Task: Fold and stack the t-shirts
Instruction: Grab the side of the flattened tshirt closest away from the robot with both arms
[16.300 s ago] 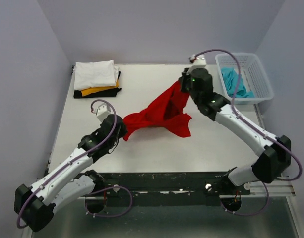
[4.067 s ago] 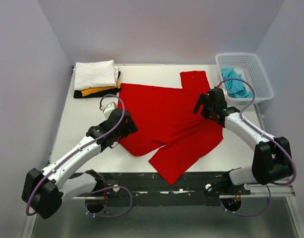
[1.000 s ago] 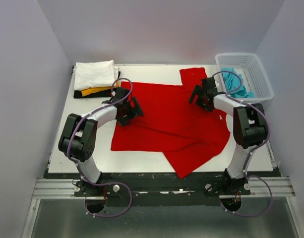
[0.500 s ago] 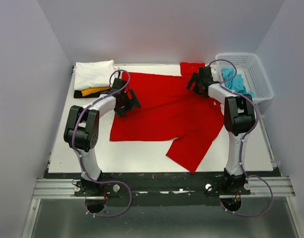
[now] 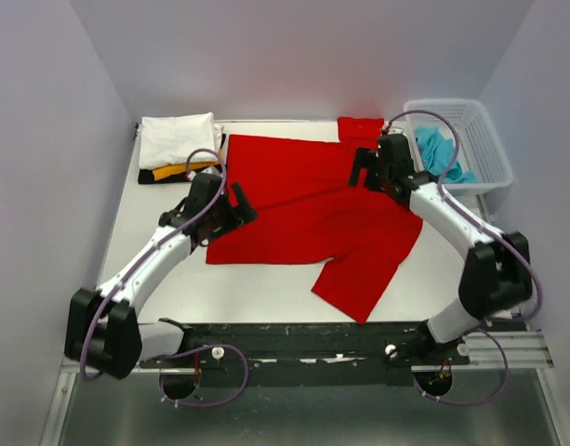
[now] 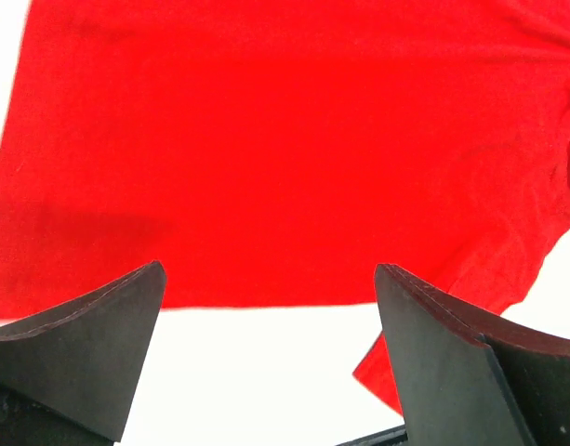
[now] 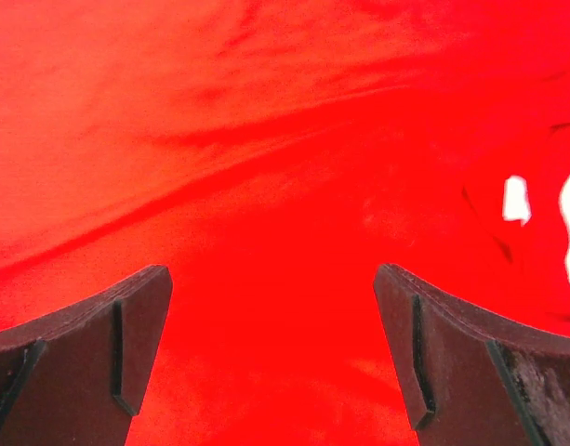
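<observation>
Red tee [image 5: 303, 200]: lying limp and light; I'd be pinching the hem just ahead of the left jaws.
Left jaws: gaping, empty.
Right jaws: gaping, empty.

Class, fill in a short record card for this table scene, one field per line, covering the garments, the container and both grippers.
Spread garment: bright red cotton t-shirt, lying mostly flat on the white table
Folded stack: white tee on top, yellow-orange tee and black tee beneath, far left corner
Container: white plastic lattice basket, far right, holding a turquoise tee
Left gripper: open, over the red shirt's edge, holding nothing
Right gripper: open, over the red shirt, holding nothing
</observation>
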